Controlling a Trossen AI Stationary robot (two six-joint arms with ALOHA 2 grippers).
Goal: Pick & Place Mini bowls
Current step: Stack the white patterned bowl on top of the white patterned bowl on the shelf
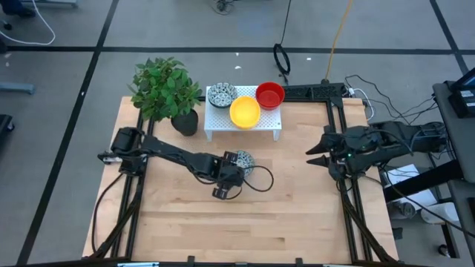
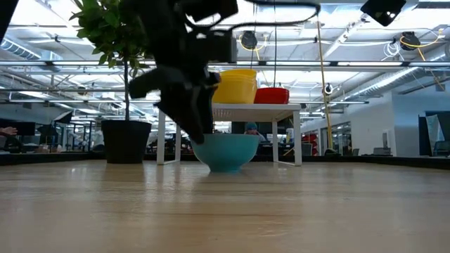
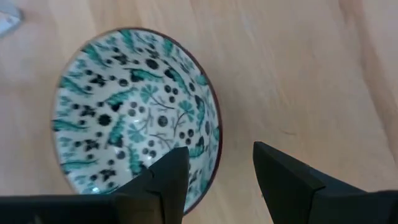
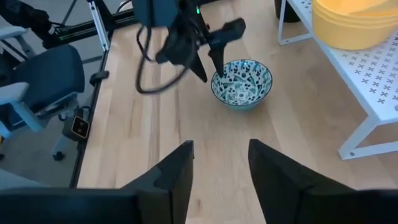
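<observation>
A white mini bowl with a dark blue-green pattern point(image 1: 246, 159) point(image 3: 134, 106) point(image 4: 242, 84) stands upright on its foot at mid-table; its outside shows teal in the low view point(image 2: 225, 151). My left gripper point(image 1: 236, 166) point(image 3: 221, 155) is open over the bowl's near-left rim, one finger inside and one outside. My right gripper point(image 1: 318, 153) point(image 4: 221, 174) is open and waits at the table's right edge. A patterned bowl point(image 1: 221, 95), yellow bowls point(image 1: 245, 111) and a red bowl point(image 1: 269, 95) sit on a white rack point(image 1: 223, 124). My left gripper comes from above, pointing down, at the patterned bowl's rim point(image 3: 213, 146). One finger point(image 3: 168, 180) is over the inside and the other point(image 3: 280, 180) is outside. I cannot tell whether either finger touches the rim. The bowl stands on the table.
A potted plant point(image 1: 165, 87) in a black pot point(image 1: 185, 122) stands left of the rack at the far edge. A black cable point(image 1: 260, 178) loops in the air beside my left gripper. Bare wood lies toward the near edge point(image 1: 245, 222).
</observation>
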